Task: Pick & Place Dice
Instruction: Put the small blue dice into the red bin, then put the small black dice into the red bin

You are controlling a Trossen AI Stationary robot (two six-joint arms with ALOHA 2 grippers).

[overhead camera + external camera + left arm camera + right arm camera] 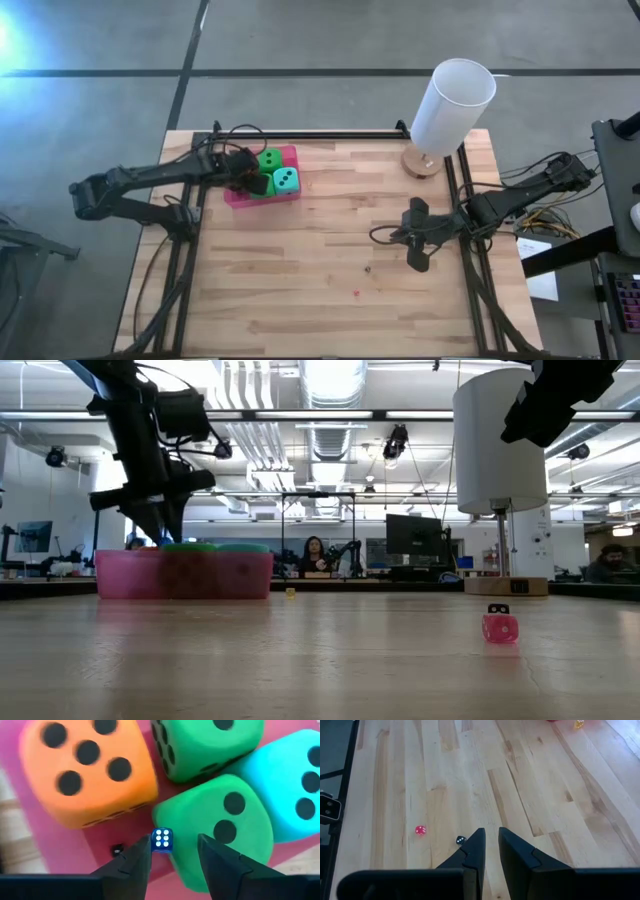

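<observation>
A pink tray (290, 155) at the table's far left holds the dice: an orange one (85, 770), two green ones (215, 815) (210, 740) and a teal one (295, 785). My left gripper (175, 847) hangs over the tray's near left part, pointing steeply down, open. A tiny blue die (161, 840) is up at one fingertip, above the tray floor. A tiny dark die (117, 851) lies on the tray floor. My right gripper (490, 847) hovers above the bare table at the right, shut on nothing. My left gripper stands with one fingertip (142, 851) right beside the tiny blue die's lower edge (161, 849). I cannot tell whether the finger touches it. The other finger is apart from it, in front of the nearer green die.
A white lamp shade (452, 105) on a wooden base (422, 162) stands at the far right. On the open wood lie a tiny pink die (420, 830), a tiny black die (461, 840) and, farther off, a tiny yellow die (290, 593).
</observation>
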